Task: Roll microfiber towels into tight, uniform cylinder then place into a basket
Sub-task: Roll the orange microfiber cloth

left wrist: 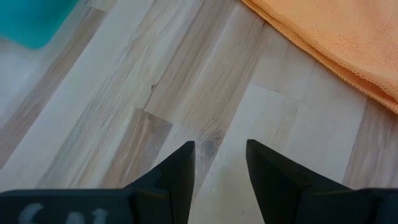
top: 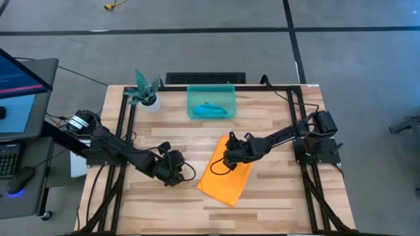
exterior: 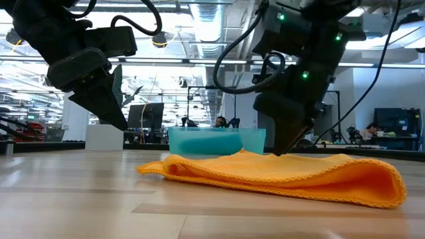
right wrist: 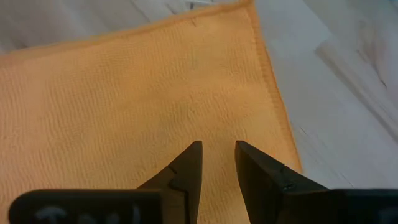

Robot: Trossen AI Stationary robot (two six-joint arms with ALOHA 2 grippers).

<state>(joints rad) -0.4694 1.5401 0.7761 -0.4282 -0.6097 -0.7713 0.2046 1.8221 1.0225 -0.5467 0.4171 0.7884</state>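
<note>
**Orange towel under my right gripper, left arm standing off**

Cloth comes first: the soft orange-yellow microfiber towel (top: 226, 172) lies folded on the wooden slatted table (top: 282, 203), its long axis running diagonally from the far right toward the near left. My right gripper (top: 230, 156) sits over the towel's far half, fingers parted by a narrow gap and gripping nothing, tips at or just above the fabric. My left gripper (top: 176, 169) waits above bare wood just beside the towel's left edge, fingers apart and empty. The right arm is clearly nearer, so I judge the roll should begin from that far end and travel along the long axis. The translucent teal-green plastic basket (top: 211, 101) sits beyond the towel, with the teal-blue microfiber towel (top: 211, 109) already inside.
</note>
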